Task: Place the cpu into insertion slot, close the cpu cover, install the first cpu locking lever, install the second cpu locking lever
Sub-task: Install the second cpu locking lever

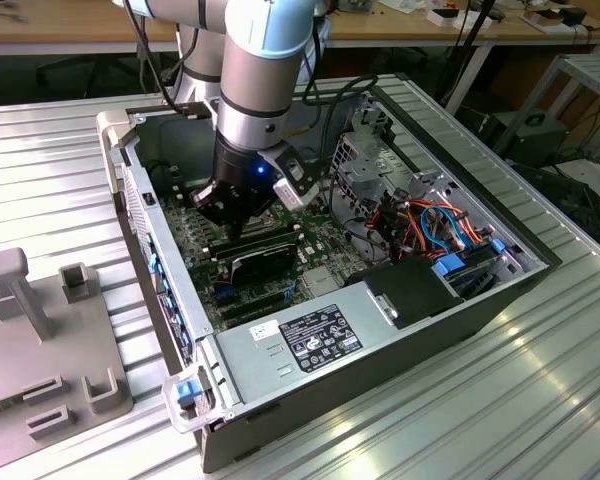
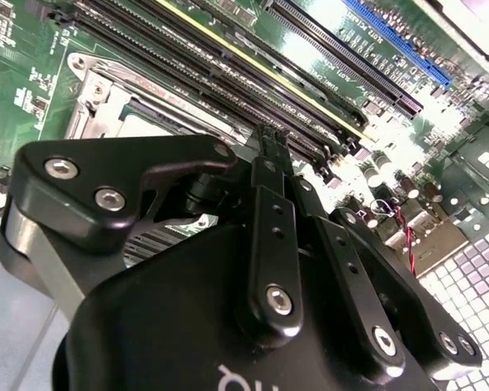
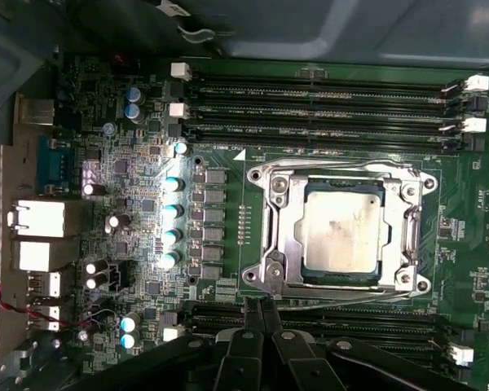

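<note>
The cpu (image 3: pixel 342 230) was seen seated under the closed cpu cover (image 3: pixel 275 232); the gripper (image 3: pixel 259 314) was pinched narrow, holding nothing.

One cpu (image 3: pixel 342 231) under one cover (image 3: pixel 281 236), one tool (image 3: pixel 259 314), one computer case (image 1: pixel 500 300), and one grey fixture (image 1: pixel 50 350) on the counter (image 1: pixel 540 400).

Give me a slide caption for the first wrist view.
CPU seated in its socket under the closed cover, gripper shut beside it.

Silvery cpu (image 3: pixel 342 232) seated flat in insertion slot (image 3: pixel 270 236), cpu cover (image 3: pixel 407 232) closed over it
</note>
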{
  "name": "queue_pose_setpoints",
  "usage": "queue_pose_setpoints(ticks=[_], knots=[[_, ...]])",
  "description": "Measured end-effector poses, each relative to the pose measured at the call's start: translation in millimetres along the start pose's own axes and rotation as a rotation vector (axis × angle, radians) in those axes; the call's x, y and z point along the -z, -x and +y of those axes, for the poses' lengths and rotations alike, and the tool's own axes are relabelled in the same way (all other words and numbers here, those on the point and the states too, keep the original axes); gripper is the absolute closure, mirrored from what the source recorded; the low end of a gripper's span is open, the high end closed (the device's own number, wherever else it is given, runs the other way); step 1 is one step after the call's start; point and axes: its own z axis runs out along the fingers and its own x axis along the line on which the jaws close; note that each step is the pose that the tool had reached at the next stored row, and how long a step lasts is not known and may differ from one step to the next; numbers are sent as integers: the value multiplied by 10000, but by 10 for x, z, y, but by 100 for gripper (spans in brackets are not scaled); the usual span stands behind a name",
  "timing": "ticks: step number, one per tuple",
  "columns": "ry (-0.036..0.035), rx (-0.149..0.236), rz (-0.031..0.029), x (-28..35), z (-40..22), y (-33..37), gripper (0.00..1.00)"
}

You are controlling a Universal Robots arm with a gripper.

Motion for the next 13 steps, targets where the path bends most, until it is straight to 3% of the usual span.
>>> queue_pose_setpoints(ticks=[8, 13], knots=[[0, 0, -1, -63, 15, -10, 89], [0, 0, -2, -82, 65, -6, 89]])
